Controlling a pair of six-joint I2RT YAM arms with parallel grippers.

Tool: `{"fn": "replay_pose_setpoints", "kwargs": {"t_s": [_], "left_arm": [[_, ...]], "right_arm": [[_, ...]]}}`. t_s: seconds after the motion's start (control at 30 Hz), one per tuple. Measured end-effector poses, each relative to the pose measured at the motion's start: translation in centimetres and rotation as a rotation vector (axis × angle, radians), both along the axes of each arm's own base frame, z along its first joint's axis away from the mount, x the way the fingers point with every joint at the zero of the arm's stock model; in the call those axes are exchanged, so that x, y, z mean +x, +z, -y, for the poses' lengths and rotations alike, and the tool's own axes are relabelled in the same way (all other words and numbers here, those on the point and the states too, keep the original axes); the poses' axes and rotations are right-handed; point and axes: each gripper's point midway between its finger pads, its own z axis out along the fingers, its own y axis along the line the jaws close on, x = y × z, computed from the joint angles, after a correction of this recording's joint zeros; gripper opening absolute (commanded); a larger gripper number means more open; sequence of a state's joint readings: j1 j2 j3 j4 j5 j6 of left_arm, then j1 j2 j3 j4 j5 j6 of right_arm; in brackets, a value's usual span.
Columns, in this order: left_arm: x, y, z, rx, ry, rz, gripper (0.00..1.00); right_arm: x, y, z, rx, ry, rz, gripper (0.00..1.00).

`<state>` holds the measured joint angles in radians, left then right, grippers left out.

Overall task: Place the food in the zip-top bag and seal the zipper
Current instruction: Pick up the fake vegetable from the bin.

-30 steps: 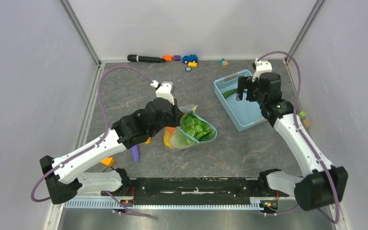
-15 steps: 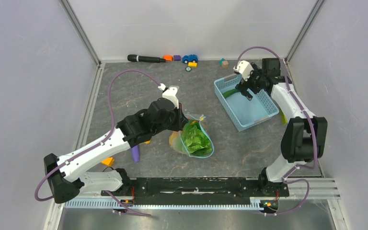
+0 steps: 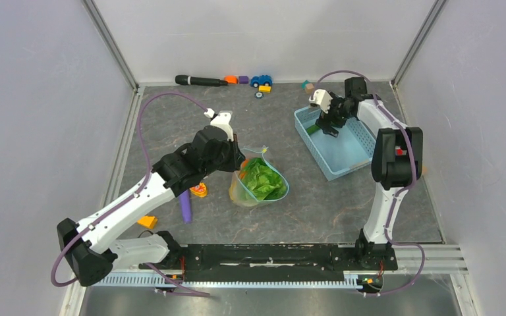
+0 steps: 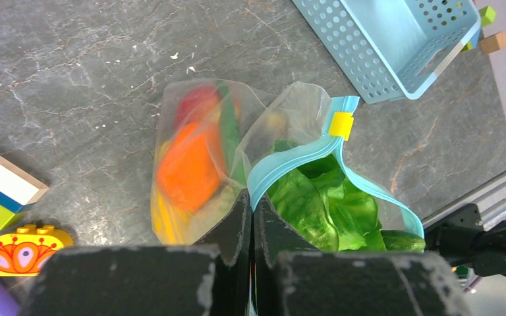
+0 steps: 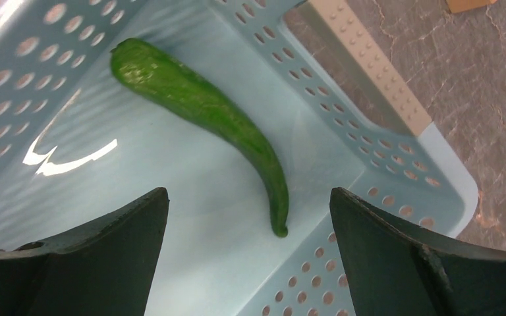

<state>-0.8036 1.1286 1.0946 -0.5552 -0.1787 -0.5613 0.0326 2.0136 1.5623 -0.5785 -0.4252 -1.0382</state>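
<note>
Top external view: the light-blue basket [image 3: 349, 150] is noted right of the zip-top bag [image 3: 260, 181], well apart. The bag lies with its mouth open, lettuce [image 4: 323, 204] and a cucumber [image 4: 188, 164] inside. Its rim at the zipper [image 4: 286, 163] is pinched by the clenched left gripper [image 4: 251, 210]. One green pod [image 5: 204, 112] is left in the basket, beneath the right gripper [image 5: 248, 197], whose jaws are spread wide and empty.

Risk: an off-centre pinch may squeeze the pod out against the basket wall, and the floppy mouth may sag shut.

A grey marbled table [image 3: 171, 125] is enclosed by pale walls [image 3: 39, 99]. Small toys [image 3: 250, 80] are scattered beyond the bag.
</note>
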Motion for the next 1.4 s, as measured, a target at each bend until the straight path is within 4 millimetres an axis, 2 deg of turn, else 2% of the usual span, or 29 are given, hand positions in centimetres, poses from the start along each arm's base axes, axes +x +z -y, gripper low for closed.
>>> {"fn": "replay_pose_setpoints", "kwargs": {"t_s": [0.23, 0.37, 0.47, 0.53, 0.6, 0.7, 0.93, 1.07, 1.2, 1.27, 1.4], "left_arm": [[0.0, -0.6, -0.9, 0.064, -0.02, 0.006, 0.02], [-0.1, -0.8, -1.1, 0.083, -0.029, 0.008, 0.02], [-0.1, -0.8, -1.1, 0.087, -0.033, 0.012, 0.02], [0.0, -0.8, -1.2, 0.087, -0.033, 0.011, 0.02], [0.0, -0.8, -1.2, 0.087, -0.032, 0.011, 0.02], [0.0, -0.8, -1.2, 0.087, -0.03, 0.012, 0.02], [0.0, -0.8, -1.3, 0.088, -0.028, 0.011, 0.02], [-0.2, -0.9, -1.6, 0.081, -0.024, 0.019, 0.02], [-0.4, -0.9, -1.9, 0.079, -0.02, 0.024, 0.02], [-0.3, -0.9, -2.1, 0.083, -0.006, 0.03, 0.02], [-0.1, -0.6, -2.7, 0.083, 0.022, 0.043, 0.02]], "right_arm": [[2.1, -2.3, -0.4, 0.013, 0.018, -0.019, 0.96], [1.7, -4.4, -0.7, 0.019, 0.041, -0.063, 0.94], [1.7, -4.6, -1.2, 0.04, 0.065, -0.068, 0.89], [1.6, -4.7, -1.2, 0.041, 0.074, -0.071, 0.81], [1.3, -4.8, -1.3, 0.039, 0.082, -0.078, 0.63], [0.9, -5.0, -1.2, 0.03, 0.094, -0.094, 0.46], [-1.1, -5.3, -0.7, 0.003, 0.104, -0.124, 0.2], [-2.3, -5.1, -0.1, -0.032, 0.1, -0.137, 0.11], [-3.2, -4.0, 1.0, -0.079, 0.058, -0.132, 0.09], [-3.5, -3.0, 1.6, -0.1, 0.023, -0.117, 0.09], [-4.3, 0.5, 2.4, -0.117, -0.049, -0.045, 0.07]]}}
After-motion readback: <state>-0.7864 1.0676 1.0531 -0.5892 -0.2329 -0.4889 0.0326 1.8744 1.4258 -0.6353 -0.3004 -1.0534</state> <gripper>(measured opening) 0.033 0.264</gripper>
